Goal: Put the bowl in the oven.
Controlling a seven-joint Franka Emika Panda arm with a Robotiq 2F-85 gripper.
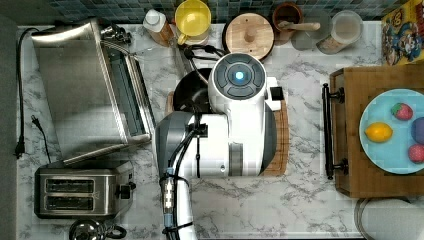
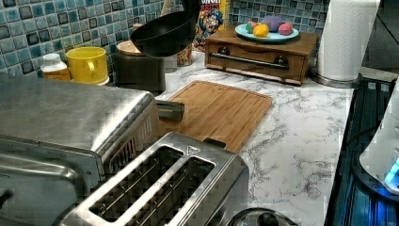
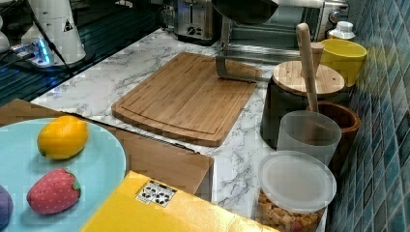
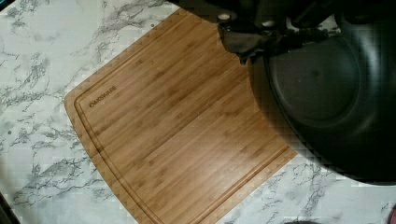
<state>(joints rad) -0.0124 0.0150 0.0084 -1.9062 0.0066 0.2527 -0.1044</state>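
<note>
My gripper [image 4: 261, 23] is clamped on the rim of the bowl [image 2: 164, 33]; the bowl's up in the air, tilted, above the cutting board [image 2: 219, 110]; the oven [image 1: 90, 90] door's down, just beside.

— Where is the bowl [image 2: 164, 34]?
— Up in the air, tilted, over the far end of the cutting board [image 2: 216, 110]: round, black, plain dark inside.
— And the oven [image 1: 87, 92]?
— Boxy stainless steel, at the counter's left end in the top view, glass door [image 1: 131, 95] dropped open toward the board.
</note>
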